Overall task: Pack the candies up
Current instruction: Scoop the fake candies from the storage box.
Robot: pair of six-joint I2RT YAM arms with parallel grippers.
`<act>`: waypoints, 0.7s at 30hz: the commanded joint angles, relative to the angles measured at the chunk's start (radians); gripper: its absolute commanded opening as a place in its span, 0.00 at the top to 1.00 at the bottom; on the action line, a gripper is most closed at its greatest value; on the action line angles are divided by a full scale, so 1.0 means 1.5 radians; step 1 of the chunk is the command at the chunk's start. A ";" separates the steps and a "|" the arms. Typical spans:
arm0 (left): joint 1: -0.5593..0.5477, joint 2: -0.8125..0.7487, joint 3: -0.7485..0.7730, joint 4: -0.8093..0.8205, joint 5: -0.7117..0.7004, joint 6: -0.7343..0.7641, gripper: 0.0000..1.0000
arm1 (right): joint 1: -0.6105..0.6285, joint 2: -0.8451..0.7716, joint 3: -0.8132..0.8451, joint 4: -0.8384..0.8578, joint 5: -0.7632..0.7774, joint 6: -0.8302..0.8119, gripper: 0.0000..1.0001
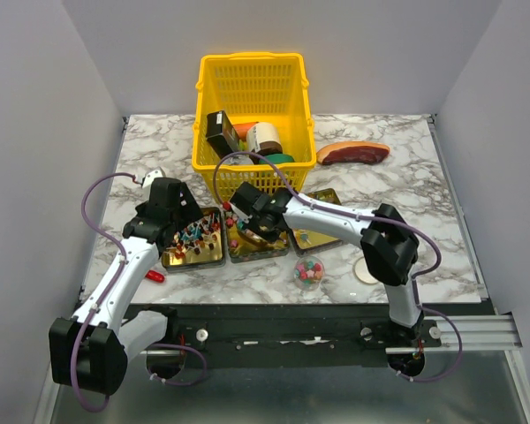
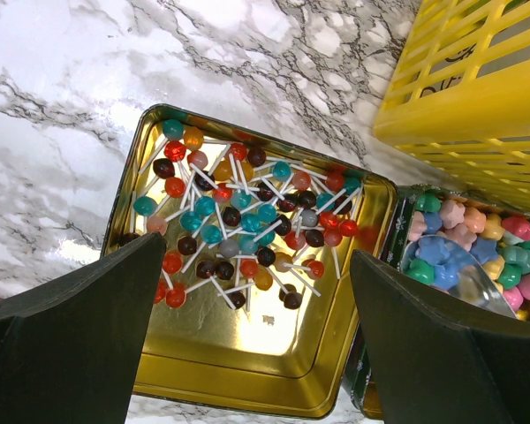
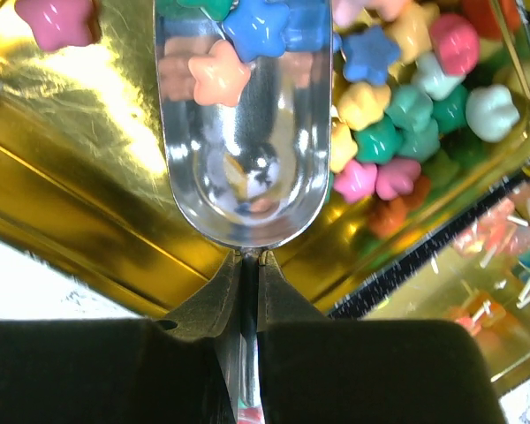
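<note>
Three open gold tins sit in a row in front of the basket. The left tin [image 1: 194,245] holds lollipops [image 2: 238,221] with white sticks. My left gripper [image 2: 256,349] is open and empty above this tin's left side. The middle tin [image 1: 256,243] holds star-shaped candies [image 3: 406,115] in pink, blue, green and yellow. My right gripper [image 3: 250,261] is shut on the handle of a metal scoop [image 3: 243,132], whose mouth lies among these candies with a few inside. The right tin [image 1: 315,231] holds a few lollipops [image 3: 495,265]. A small clear cup [image 1: 308,272] of candies stands in front.
A yellow basket [image 1: 252,79] with grocery packages stands at the back centre. A reddish meat slab [image 1: 353,152] lies to its right. A round lid [image 1: 368,269] lies next to the cup. A small red object [image 1: 155,276] lies near the left front edge.
</note>
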 commanded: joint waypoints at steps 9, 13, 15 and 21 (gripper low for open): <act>0.005 -0.005 -0.002 0.012 0.000 0.001 0.01 | -0.005 -0.112 -0.065 0.049 0.039 -0.003 0.99; 0.005 -0.009 -0.003 0.012 -0.003 0.000 0.01 | -0.004 -0.151 -0.095 0.066 0.038 -0.003 0.99; 0.005 -0.012 -0.003 0.012 -0.003 -0.001 0.01 | -0.003 -0.178 -0.122 0.083 0.033 -0.003 0.99; 0.005 -0.026 -0.008 0.019 -0.004 0.003 0.01 | -0.004 -0.284 -0.189 0.097 0.024 0.012 0.99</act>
